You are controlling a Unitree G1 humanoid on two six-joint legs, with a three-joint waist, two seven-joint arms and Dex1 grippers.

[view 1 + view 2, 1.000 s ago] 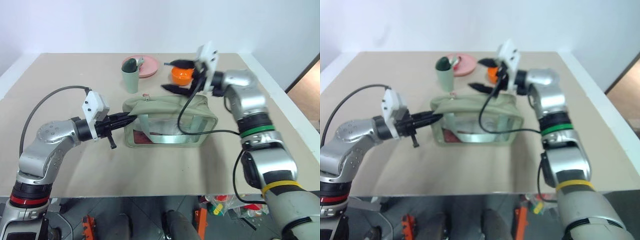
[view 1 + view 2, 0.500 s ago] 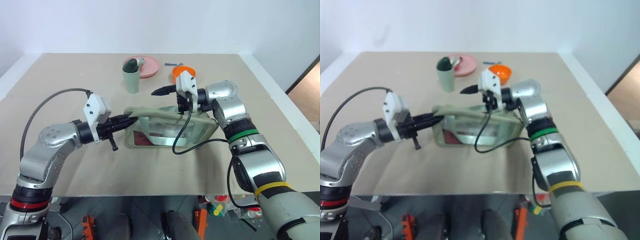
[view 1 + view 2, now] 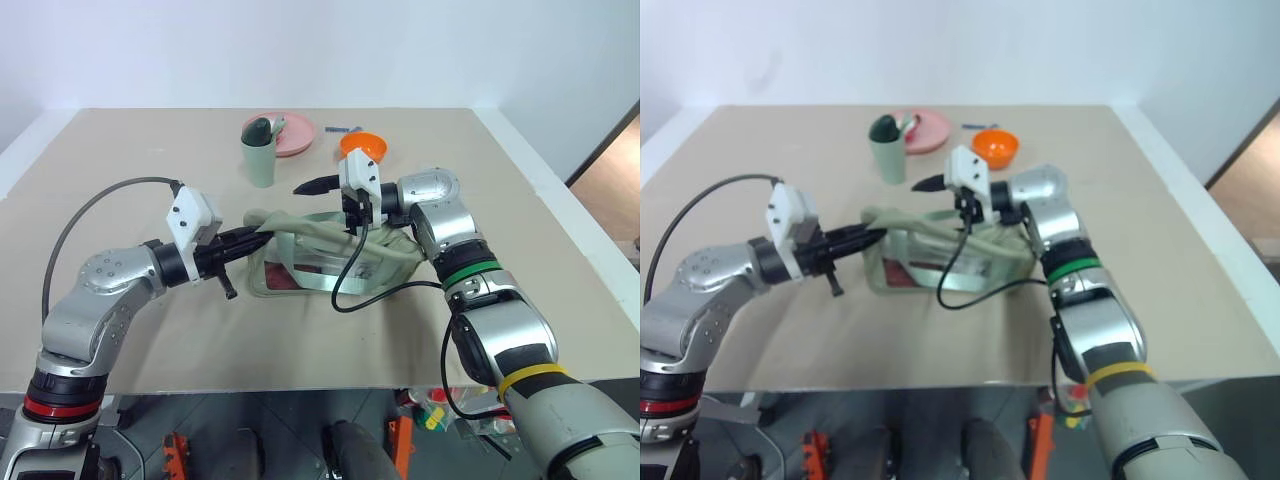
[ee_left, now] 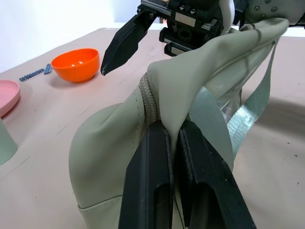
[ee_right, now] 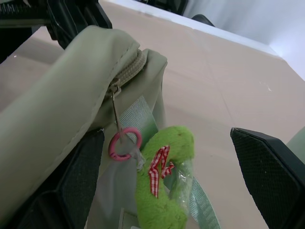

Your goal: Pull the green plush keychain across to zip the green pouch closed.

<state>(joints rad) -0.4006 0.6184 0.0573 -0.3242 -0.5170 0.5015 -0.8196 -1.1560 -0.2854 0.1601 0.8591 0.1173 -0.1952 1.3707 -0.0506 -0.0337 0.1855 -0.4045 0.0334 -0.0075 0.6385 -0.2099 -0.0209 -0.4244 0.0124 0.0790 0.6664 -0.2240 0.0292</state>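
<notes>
Green pouch [image 3: 330,255] in middle of the table [image 3: 150,330], one end corner pinched between the closed fingers [image 4: 157,181] of the left gripper [image 3: 262,237]. Green plush keychain [image 5: 164,191] hanging from a pink ring [image 5: 125,143] on the zipper pull. Right gripper [image 5: 171,181] over the pouch, fingers [image 5: 271,171] wide open on either side of the keychain, not touching it.

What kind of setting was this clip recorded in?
Probably a lab or test room: a bare tan table against a plain white wall, with a few props laid out, namely a green pouch, an orange bowl and a pink plate.
</notes>
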